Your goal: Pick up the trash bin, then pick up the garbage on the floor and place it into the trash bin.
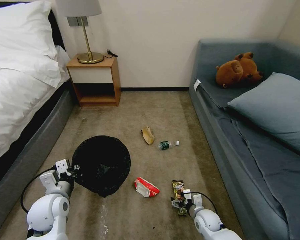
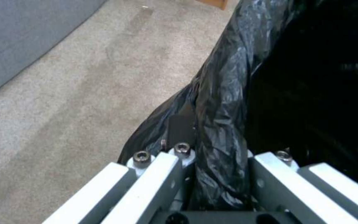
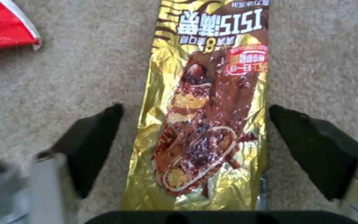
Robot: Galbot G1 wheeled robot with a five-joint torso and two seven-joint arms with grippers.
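The trash bin (image 1: 101, 164) is seen from above as a round black-bagged opening over the beige carpet (image 1: 130, 213), between the bed (image 1: 20, 100) and the litter. Its near-left rim is clamped by the left gripper (image 1: 74, 169); in the left wrist view a fold of the crinkly black bag (image 2: 224, 124) is pinched between the closed fingers (image 2: 158, 180).

The right gripper (image 1: 178, 204) is lowered over the gold-brown snack packet (image 1: 178, 191), which lies flat on the carpet. In the right wrist view the packet (image 3: 206, 124) is straddled by the two dark fingertips (image 3: 92, 137) — they are spread apart, one on each side, with carpet visible between each tip and the foil.

Just beside the packet, toward the bin, the crumpled red-and-white wrapper (image 1: 146, 187) is found. Farther off, near the middle of the floor, the tan paper scrap (image 1: 148, 135) and the small clear bottle with a green label (image 1: 166, 144) lie close together, beside the blue-grey sofa (image 1: 256, 140).
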